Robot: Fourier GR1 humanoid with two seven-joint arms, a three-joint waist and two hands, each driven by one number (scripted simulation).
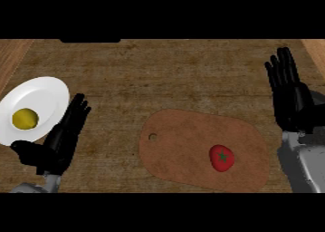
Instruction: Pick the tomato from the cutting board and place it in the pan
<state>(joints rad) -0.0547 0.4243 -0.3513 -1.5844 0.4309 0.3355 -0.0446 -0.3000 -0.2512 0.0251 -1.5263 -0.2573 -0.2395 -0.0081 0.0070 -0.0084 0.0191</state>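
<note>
Right hand [289,97] upright, forearm cut off beside tomato [222,157].

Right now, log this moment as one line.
tomato on cutting board | left hand open | right hand open | pan not visible

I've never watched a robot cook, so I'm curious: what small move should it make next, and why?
Probably lower the right hand toward the tomato. That hand is open, fingers up, holding nothing, and nearer than the left hand. The tomato lies untouched on the cutting board. No pan is in view.
</note>
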